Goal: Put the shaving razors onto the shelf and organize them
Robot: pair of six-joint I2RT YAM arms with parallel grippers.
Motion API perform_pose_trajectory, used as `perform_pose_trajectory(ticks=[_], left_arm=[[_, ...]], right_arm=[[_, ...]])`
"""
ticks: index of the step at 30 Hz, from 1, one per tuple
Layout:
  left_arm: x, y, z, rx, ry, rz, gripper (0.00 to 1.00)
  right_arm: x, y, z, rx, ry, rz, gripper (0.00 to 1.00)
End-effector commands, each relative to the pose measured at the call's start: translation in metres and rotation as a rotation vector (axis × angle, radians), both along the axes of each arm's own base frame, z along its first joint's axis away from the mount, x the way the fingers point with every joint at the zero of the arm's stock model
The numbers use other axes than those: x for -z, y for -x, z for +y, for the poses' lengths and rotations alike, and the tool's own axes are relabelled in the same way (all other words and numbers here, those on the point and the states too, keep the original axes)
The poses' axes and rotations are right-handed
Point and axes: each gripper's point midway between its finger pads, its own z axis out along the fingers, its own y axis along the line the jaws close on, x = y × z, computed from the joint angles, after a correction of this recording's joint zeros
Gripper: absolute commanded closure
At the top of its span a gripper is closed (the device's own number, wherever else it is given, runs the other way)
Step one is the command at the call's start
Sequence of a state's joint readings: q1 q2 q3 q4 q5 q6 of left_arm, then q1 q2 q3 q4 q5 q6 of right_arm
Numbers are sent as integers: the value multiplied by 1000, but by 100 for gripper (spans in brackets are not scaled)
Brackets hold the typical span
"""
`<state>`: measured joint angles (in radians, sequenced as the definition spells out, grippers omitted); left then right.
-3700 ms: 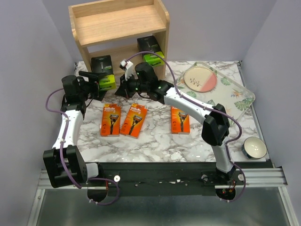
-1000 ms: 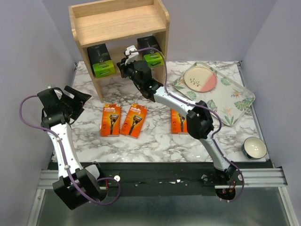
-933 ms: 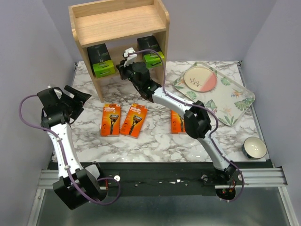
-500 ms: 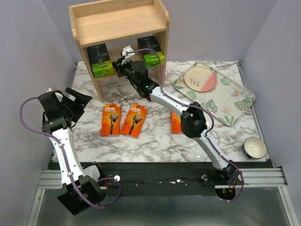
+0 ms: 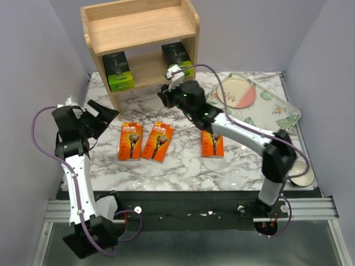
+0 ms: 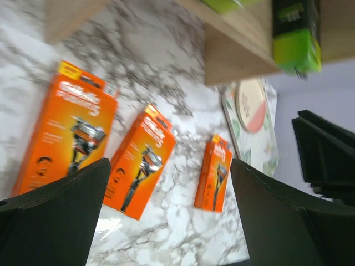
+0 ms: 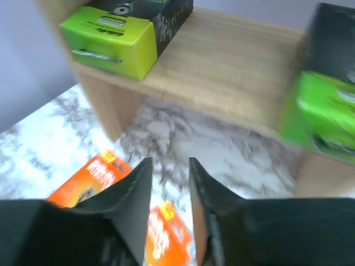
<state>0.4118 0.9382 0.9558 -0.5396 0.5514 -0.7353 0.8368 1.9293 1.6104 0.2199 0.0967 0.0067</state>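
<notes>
Rt of razors (image 5: 212,143), overhead only: bowl (image 5: 305,175)

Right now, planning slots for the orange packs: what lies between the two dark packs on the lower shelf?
Only bare wood of the shelf separates the left dark pack and the right dark pack, seen in the right wrist view.

A robotics lab cell: plain grey partition walls (image 5: 33,50) box in a marble-patterned table (image 5: 183,166), and a cabled left arm (image 5: 75,166) and right arm (image 5: 244,133) are bolted to an aluminium rail (image 5: 310,209).
</notes>
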Motion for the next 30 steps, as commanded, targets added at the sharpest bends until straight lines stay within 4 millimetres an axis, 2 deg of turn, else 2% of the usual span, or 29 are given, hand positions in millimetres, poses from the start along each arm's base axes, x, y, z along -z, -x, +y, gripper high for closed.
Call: perform_pose_trajectory(ticks=[1, 2, 4, 7, 8, 9, 10, 11, 12, 13, 14, 16, 17, 18, 20, 22, 24, 25, 28, 29, 30], left_arm=[[-2, 15, -74, 307, -50, -123, 2], [2, 21, -94, 384, -58, -131, 2], [14, 27, -112, 458, -56, -124, 2], [29, 32, -143, 587, -54, -91, 2], [33, 32, -151, 621, -67, -80, 2], [39, 36, -165, 690, -94, -76, 2], [46, 35, -175, 740, -110, -54, 2], [51, 33, -180, 765, -145, -49, 3], [56, 32, -185, 806, -213, -61, 4], [65, 36, -197, 866, -240, -31, 4], [69, 37, -201, 894, -266, -24, 5], [86, 39, -203, 927, -322, 31, 6], [89, 40, -203, 936, -326, 43, 7], [93, 42, -204, 946, -325, 55, 7], [98, 43, -204, 951, -333, 67, 7], [95, 40, -206, 952, -330, 47, 7], [90, 38, -206, 941, -330, 36, 7], [87, 35, -207, 936, -330, 23, 7], [83, 31, -208, 908, -313, 28, 7], [83, 31, -209, 905, -301, 35, 6], [83, 31, -211, 893, -279, 50, 6]], right_arm=[[-13, 69, -82, 18, 81, 47, 53], [29, 82, -99, 27, 152, 116, 45], [42, 105, -128, 56, 166, 181, 38], [98, 122, -174, 133, 238, 320, 29], [100, 118, -194, 180, 223, 351, 28], [119, 124, -211, 213, 251, 424, 28], [125, 124, -221, 252, 222, 479, 28], [130, 117, -240, 308, 195, 522, 30], [137, 115, -250, 344, 184, 555, 34], [147, 115, -261, 397, 159, 608, 38], [154, 109, -279, 462, 138, 641, 54], [171, 107, -293, 538, 103, 719, 71], [179, 103, -307, 595, 89, 747, 83], [192, 104, -314, 635, 98, 792, 86], [206, 103, -325, 703, 78, 845, 89], [220, 100, -326, 715, 95, 873, 89], [225, 92, -328, 732, 97, 889, 89], [237, 93, -330, 749, 118, 927, 89], [248, 93, -328, 753, 135, 975, 89], [258, 99, -320, 722, 151, 1009, 89], [259, 100, -319, 725, 176, 1002, 89]])
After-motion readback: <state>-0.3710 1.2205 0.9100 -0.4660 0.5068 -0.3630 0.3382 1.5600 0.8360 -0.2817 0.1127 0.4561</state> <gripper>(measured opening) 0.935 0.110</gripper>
